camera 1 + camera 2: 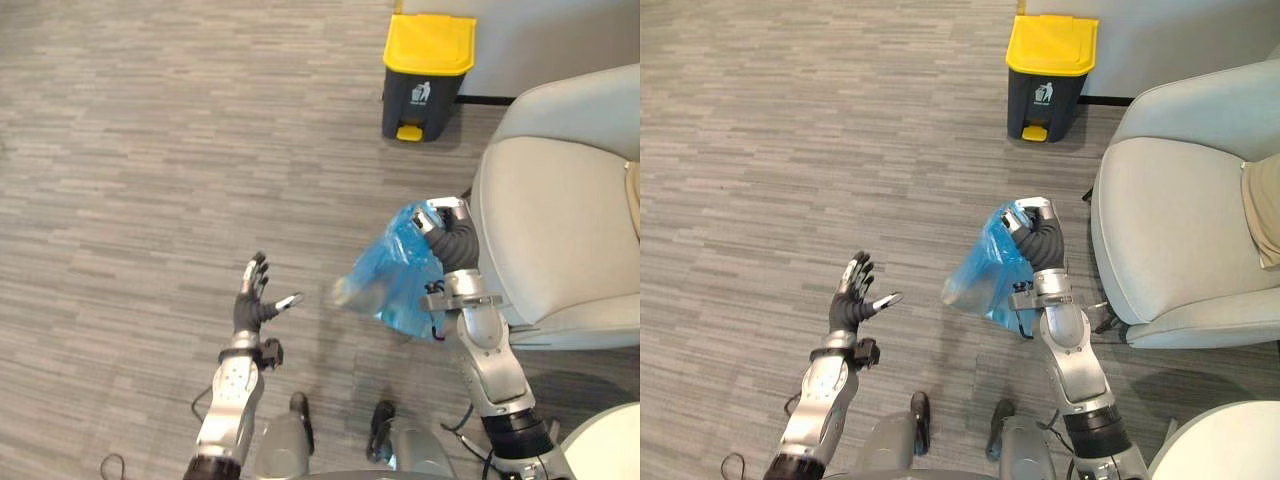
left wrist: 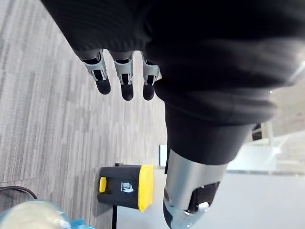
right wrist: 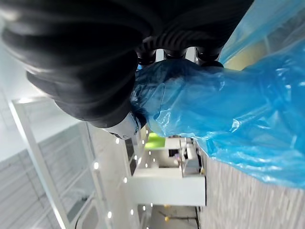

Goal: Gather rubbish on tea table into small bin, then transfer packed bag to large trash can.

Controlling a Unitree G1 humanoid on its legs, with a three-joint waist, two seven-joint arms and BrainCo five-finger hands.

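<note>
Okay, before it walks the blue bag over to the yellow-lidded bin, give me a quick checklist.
1. Grip: right hand curled round the blue bag at its neck, ok.
2. Bag tied shut: cannot tell.
3. Spare left hand open, holding nothing: ok.
4. The trash can in sight ahead: ok.
5. Its lid raised: not ok, shut.
6. Room beside the armchair: cannot tell, it sits close to the right arm.

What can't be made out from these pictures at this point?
1. Contents of the blue bag: eye views, the crinkled translucent plastic blurs them.
2. Fingertips of the right robot hand gripping it: right wrist view, the bag's gathered neck covers them.
3. Inside of the trash can: eye views, its yellow lid hides it.
4. Armchair: cut off by the right edge.
</note>
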